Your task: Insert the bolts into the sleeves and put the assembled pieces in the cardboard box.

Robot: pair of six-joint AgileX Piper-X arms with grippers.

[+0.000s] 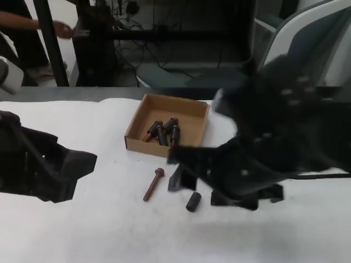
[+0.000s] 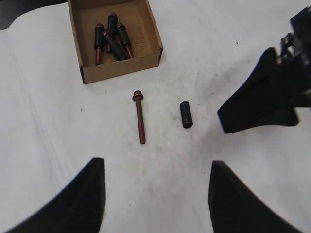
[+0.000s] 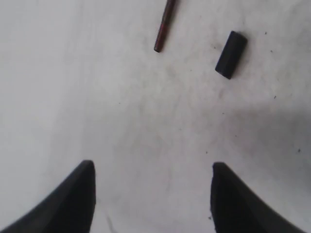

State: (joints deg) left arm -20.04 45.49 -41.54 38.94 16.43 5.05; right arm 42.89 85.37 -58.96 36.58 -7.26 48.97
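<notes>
Your right gripper point(image 3: 151, 167) is released: both fingers are spread wide with nothing between them. It hangs over the white cover point(image 3: 73, 97), near the sleeve point(image 3: 231, 54). Your left gripper point(image 2: 158, 162) is also spread and empty, a little further back from the bolt point(image 2: 140, 119). Bolt and sleeve lie flat, near each other but not touching, just in front of the cardboard box point(image 2: 121, 68), where some assembled pieces point(image 2: 111, 41) already lie.

I think the dangers are these. The sleeve is a short cylinder on its side, so a finger that touches it off-centre may roll it away. The bolt is thin and lies flat, so your fingers may pinch the cover together with it. If both arms go to this same small place, they may hit each other.
</notes>
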